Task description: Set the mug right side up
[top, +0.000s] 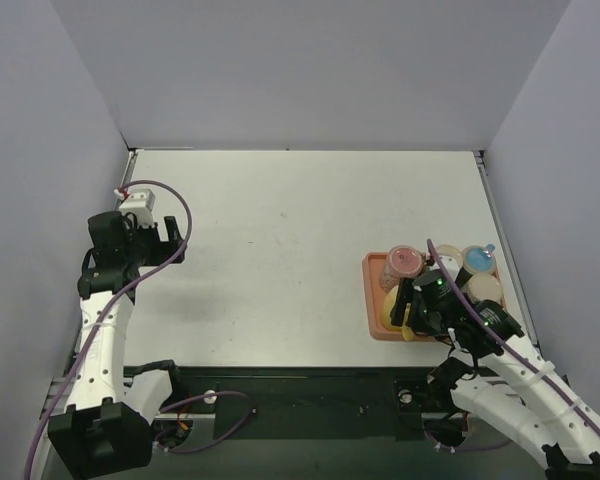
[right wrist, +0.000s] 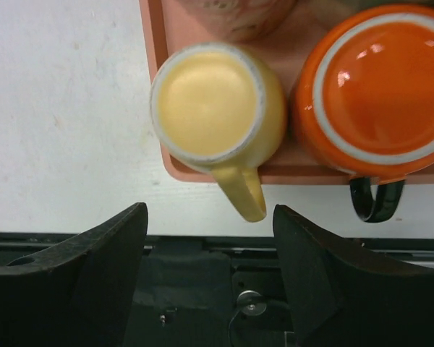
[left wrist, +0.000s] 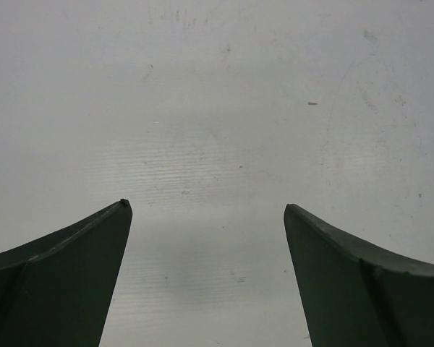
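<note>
On the white table, a pink tray sits near right. The left gripper hangs wide open over the table at the left; the right gripper hovers, jaws partly spread and empty, at the tray's near edge. The yellow mug stands base-up in the tray's near left corner, beside an orange mug.

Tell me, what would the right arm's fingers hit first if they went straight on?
Probably the handle of the yellow mug, sticking out over the tray edge toward the open fingers; depth is unclear.
</note>
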